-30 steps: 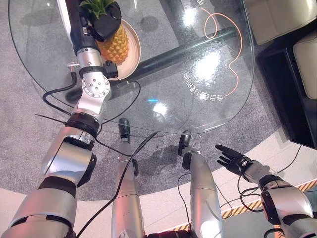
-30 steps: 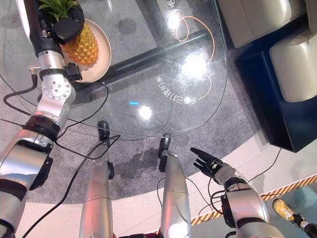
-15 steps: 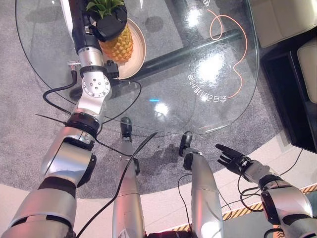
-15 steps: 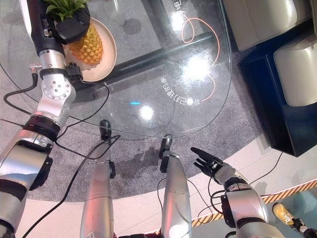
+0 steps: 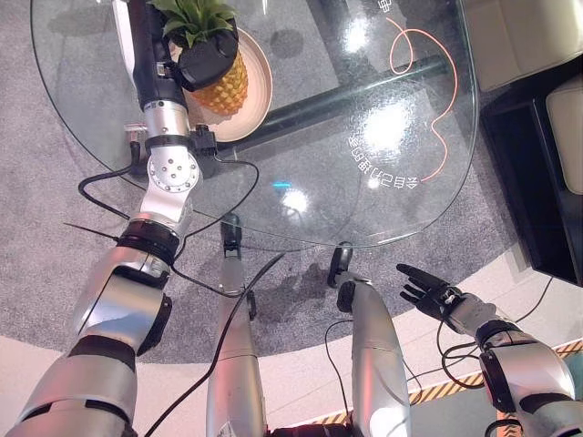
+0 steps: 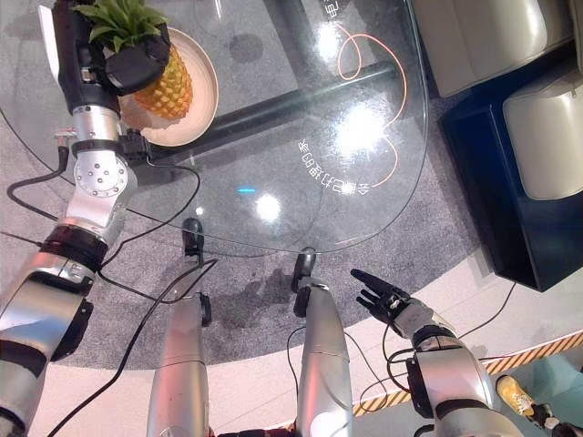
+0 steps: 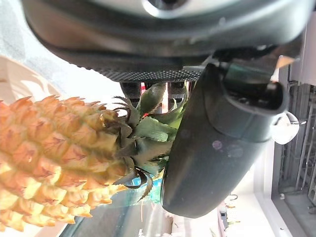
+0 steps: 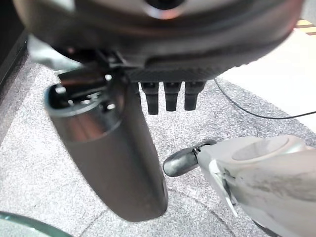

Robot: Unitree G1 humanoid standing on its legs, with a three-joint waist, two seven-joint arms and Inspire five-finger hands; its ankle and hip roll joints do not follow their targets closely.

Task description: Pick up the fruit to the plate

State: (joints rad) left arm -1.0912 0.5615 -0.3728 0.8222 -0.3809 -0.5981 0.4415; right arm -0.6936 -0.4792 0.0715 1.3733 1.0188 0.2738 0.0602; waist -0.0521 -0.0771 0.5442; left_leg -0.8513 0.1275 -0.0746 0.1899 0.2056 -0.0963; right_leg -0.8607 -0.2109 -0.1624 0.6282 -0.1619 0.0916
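The left hand (image 5: pixel 208 60) is opening round the pineapple's leafy crown; its own wrist view shows the thumb (image 7: pixel 217 143) pressed against the leaves. Over the last second the fruit's place relative to the plate (image 5: pixel 262 96) hardly changes, though the camera itself shifts, so the whole scene slides in both eye views. The pineapple now sits over the plate on the glass table (image 5: pixel 364 182), apparently resting on it. That suggests the carry is finished and letting go is under way. The right hand (image 5: pixel 428 293) hangs below the table edge, fingers straight and relaxed, holding nothing.
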